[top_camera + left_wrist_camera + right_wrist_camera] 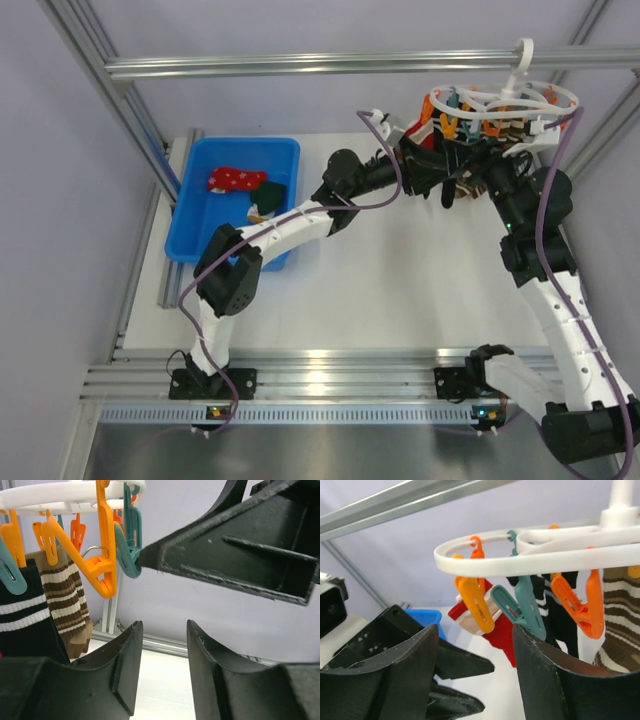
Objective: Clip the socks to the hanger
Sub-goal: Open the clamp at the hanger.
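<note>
Right end effector (475, 632) fingers apart, empty, poised under hanger (485, 562) at teal peg (527, 605), likely to squeeze it open. Left end effector (162, 630) likewise apart, empty. Several socks already clipped; remaining socks (245, 185) in blue bin (285, 150) on tabletop (400, 300), awaiting pickup

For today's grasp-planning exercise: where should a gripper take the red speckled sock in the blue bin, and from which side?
Probably its left end, from straight above: the red sock lies flat in the blue bin, whose walls block a sideways approach, and its right end is crowded by the dark green sock.
</note>
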